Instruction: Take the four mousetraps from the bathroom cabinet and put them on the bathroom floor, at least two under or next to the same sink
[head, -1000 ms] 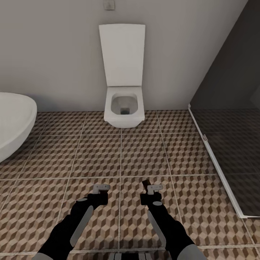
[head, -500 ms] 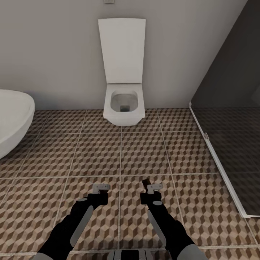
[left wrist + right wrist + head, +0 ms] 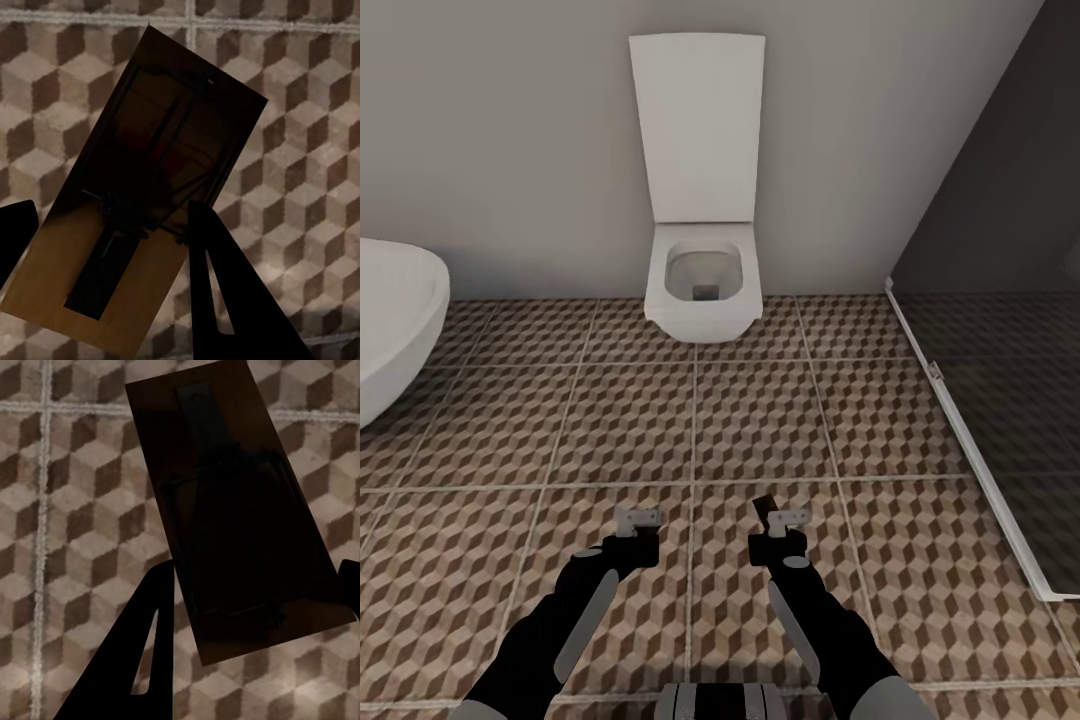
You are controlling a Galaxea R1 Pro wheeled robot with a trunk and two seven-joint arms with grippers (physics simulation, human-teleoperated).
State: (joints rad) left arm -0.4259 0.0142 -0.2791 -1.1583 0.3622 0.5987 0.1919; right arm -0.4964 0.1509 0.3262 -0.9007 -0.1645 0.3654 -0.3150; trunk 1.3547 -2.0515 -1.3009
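My left gripper (image 3: 638, 520) hangs low over the cube-pattern bathroom floor (image 3: 760, 420) and is shut on a mousetrap (image 3: 142, 210), a tan board with dark wire parts held between its dark fingers (image 3: 225, 292). My right gripper (image 3: 780, 518) hangs beside it and is shut on a second mousetrap (image 3: 232, 517), which looks dark in shadow; its corner (image 3: 765, 508) sticks out past the fingers. In both wrist views the floor tiles lie close below the held boards. The cabinet and the sink are out of view.
A white wall-hung toilet (image 3: 702, 285) with its lid raised stands straight ahead against the grey wall. The white oval bathtub (image 3: 395, 320) curves in at the left. A dark glass shower screen with a white base rail (image 3: 970, 440) runs along the right.
The whole picture has shifted: the toilet and tub sit higher and slightly closer. Both arms keep their pose and their hold on the mousetraps.
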